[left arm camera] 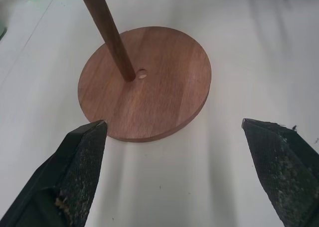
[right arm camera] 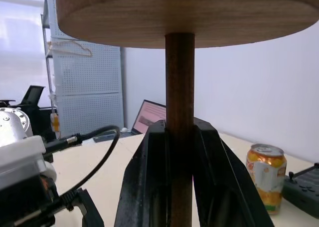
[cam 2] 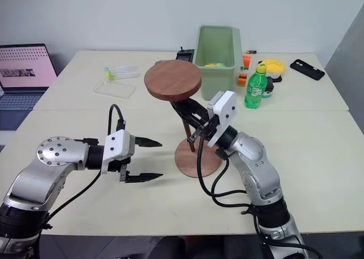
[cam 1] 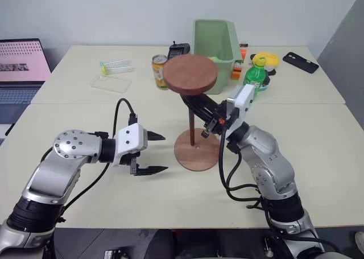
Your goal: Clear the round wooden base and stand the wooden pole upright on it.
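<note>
The round wooden base (cam 1: pixel 200 152) lies flat on the table with nothing else on it. The wooden pole (cam 1: pixel 191 124) stands on it, leaning slightly, its fixed disc (cam 1: pixel 190 74) on top. In the left wrist view the pole's lower end (left arm camera: pixel 128 75) rests just beside the base's centre hole (left arm camera: pixel 142 74). My right gripper (cam 1: pixel 195 107) comes in from the right and is shut on the pole's upper shaft (right arm camera: pixel 180 112). My left gripper (cam 1: pixel 165 153) hovers open just left of the base, its fingers pointing at it, holding nothing.
Behind the base stand a drink can (cam 1: pixel 160 71), a green bin (cam 1: pixel 215 40) and a green bottle (cam 1: pixel 256 77). A phone (cam 1: pixel 300 62) lies at the far right. A clear plastic tray (cam 1: pixel 110 83) and a laptop (cam 1: pixel 23 62) sit far left.
</note>
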### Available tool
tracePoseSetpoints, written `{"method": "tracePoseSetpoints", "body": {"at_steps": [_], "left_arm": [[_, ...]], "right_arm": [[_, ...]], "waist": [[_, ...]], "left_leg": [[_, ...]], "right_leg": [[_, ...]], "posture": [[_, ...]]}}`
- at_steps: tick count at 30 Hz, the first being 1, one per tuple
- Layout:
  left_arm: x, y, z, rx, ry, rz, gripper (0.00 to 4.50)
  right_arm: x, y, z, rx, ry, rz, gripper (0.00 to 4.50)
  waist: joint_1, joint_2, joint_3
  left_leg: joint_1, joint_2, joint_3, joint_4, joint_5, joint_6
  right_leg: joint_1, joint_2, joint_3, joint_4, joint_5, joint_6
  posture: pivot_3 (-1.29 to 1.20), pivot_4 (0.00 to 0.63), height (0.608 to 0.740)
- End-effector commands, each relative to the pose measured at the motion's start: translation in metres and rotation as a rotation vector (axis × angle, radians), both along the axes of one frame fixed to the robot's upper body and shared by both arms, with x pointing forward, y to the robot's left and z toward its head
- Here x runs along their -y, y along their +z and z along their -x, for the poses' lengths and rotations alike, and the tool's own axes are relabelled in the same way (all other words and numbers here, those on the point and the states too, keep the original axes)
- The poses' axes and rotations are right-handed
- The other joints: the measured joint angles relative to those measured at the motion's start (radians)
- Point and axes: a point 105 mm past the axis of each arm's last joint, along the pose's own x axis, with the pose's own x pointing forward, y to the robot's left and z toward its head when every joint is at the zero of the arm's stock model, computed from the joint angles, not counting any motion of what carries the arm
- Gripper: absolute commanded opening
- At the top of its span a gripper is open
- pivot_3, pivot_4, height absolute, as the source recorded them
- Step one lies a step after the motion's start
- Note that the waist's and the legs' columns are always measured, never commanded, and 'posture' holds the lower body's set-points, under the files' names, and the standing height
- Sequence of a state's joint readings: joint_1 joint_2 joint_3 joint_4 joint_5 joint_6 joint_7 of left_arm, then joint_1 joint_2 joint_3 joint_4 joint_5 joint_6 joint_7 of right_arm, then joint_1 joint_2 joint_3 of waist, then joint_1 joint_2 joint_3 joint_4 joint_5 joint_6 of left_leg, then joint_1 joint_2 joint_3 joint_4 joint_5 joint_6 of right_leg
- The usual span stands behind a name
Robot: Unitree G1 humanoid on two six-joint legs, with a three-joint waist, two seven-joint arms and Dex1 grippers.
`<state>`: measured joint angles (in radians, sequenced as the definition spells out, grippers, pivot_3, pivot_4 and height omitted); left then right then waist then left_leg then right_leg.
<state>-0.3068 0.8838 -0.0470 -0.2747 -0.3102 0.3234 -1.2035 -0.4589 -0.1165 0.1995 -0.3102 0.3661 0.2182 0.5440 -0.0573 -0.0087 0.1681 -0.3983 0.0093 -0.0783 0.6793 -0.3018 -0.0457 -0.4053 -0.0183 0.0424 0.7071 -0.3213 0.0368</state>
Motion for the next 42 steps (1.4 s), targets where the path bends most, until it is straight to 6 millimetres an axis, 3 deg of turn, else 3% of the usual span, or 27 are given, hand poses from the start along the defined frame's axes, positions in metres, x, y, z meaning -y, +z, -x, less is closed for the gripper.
{"method": "tracePoseSetpoints", "body": {"at_steps": [1,27,42], "left_arm": [[0.002,0.011,0.001,0.050,-0.006,0.006,4.50],[-0.001,0.009,-0.004,0.064,-0.024,-0.009,4.50],[-0.002,0.006,-0.005,0.067,-0.032,-0.010,4.50]], "right_arm": [[0.001,0.005,0.007,0.059,0.003,-0.005,0.23],[0.007,-0.008,0.008,0.029,-0.008,0.037,0.23],[0.013,-0.026,0.003,-0.012,-0.033,0.072,0.23]], "waist": [[0.000,0.000,0.000],[0.000,0.000,0.000],[0.000,-0.001,-0.001]], "left_leg": [[0.000,0.000,0.000,0.000,0.000,0.000],[0.001,0.000,0.000,0.000,0.000,0.000],[0.002,0.000,0.000,0.000,0.000,0.000]], "right_leg": [[0.000,0.000,0.000,0.000,0.000,0.000],[0.000,0.000,0.000,0.002,0.000,0.000],[0.001,0.000,0.001,0.003,0.000,0.000]], "posture": [[0.00,0.150,0.740],[0.00,0.150,0.740],[0.00,0.150,0.740]]}}
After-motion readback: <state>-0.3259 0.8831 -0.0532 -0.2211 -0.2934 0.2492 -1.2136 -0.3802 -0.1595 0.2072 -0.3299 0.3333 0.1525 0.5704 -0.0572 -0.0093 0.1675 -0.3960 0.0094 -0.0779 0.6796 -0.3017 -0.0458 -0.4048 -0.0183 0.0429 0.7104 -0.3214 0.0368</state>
